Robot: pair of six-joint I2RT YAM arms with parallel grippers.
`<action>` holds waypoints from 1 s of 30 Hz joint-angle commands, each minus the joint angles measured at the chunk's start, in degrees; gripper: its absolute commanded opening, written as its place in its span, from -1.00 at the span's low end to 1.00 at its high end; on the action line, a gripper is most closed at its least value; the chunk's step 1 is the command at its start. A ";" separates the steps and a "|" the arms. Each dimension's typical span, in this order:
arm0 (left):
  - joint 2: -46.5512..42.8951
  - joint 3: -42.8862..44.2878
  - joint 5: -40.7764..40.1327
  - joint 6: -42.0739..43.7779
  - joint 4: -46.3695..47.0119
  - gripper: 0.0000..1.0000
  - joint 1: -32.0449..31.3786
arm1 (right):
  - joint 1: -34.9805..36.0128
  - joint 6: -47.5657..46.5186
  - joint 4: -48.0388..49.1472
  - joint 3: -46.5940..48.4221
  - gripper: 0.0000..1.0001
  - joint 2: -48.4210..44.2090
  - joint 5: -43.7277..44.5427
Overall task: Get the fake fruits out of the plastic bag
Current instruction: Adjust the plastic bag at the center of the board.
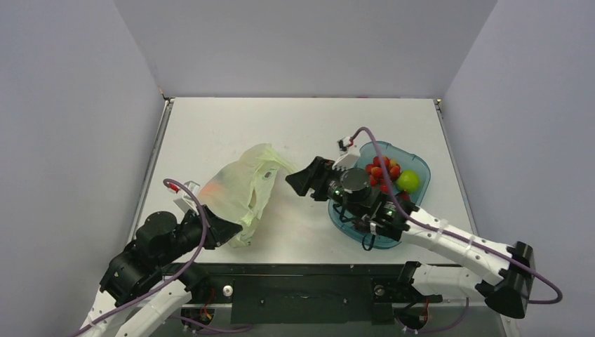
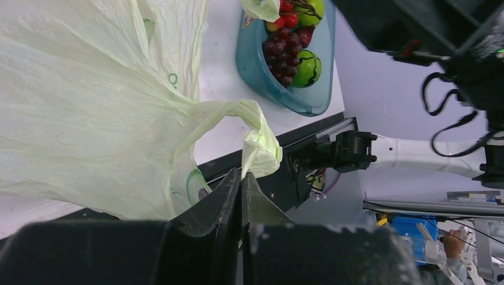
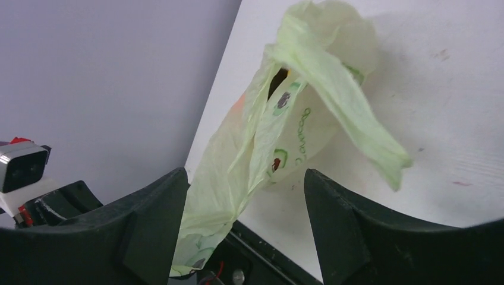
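At the near left edge of the white table [image 1: 281, 119], the left gripper [image 2: 241, 178] is pinched tight on the near rim of the thin, crinkly, pale-green translucent plastic bag [image 1: 245, 189], which lies left of centre. The fake fruits [image 1: 216, 187] show only as an orange-red blur through its film. Just right of the bag's loop handle [image 1: 277, 165], the right gripper [image 1: 296, 182] stands with jaws wide apart and empty. Farther right, an oval blue plastic tray [image 1: 410, 151] holds a round green fruit [image 1: 408, 181] and a small red cluster [image 1: 381, 170].
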 commanded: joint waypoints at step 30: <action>31.82 31.02 -15.71 29.10 -5.21 0.72 0.32 | 10.54 1.12 25.86 -6.41 -1.00 23.66 -1.16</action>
